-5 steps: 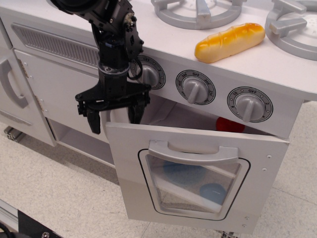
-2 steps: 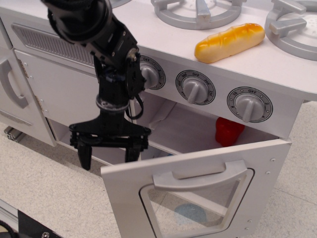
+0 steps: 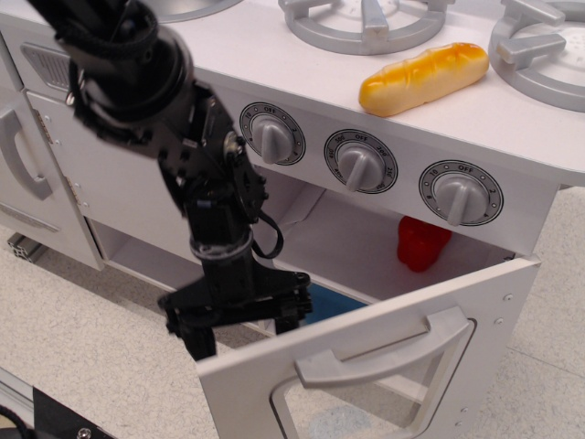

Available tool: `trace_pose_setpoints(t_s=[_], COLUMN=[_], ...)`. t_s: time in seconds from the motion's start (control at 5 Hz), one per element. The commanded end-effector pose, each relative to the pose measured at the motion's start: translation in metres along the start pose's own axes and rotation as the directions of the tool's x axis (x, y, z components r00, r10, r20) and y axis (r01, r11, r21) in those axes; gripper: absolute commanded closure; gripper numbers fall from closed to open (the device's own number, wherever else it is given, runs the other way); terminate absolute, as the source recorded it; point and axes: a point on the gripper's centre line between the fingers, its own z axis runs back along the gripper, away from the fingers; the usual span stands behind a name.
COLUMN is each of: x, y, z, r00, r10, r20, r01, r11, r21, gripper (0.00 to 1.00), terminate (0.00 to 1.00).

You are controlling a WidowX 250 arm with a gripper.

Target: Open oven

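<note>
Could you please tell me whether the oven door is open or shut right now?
Open. The oven door stands well out from the front, baring the white inside and a red thing. The gripper sits at its top edge.

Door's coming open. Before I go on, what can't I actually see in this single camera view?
- Oven door: its lower part and window run off the bottom edge.
- Gripper: one fingertip sits behind the door's top edge; contact can't be confirmed.
- Blue thing inside: mostly behind the door.
- Red thing: partly under the knob panel.
</note>
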Motion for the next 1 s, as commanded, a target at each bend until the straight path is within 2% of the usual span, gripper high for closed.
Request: trace_pose_setpoints(t_s=[0.0, 0.2, 0.6, 0.8], x=[-0.014, -0.029, -0.030, -0.030], y=[-0.018, -0.016, -0.008, -0.008], z=[0.033, 0.037, 0.041, 0.041], r00=[0.991, 0.985, 0.983, 0.983], r10=[0.106, 0.123, 0.129, 0.129], r20=[-0.084, -0.123, -0.128, -0.128], r01=[-0.116, -0.137, -0.142, -0.142], r11=[0.986, 0.984, 0.985, 0.985], r21=[-0.120, -0.113, -0.102, -0.102], gripper=[0.00, 0.00, 0.00, 0.00], terminate=[0.00, 0.00, 0.00, 1.00])
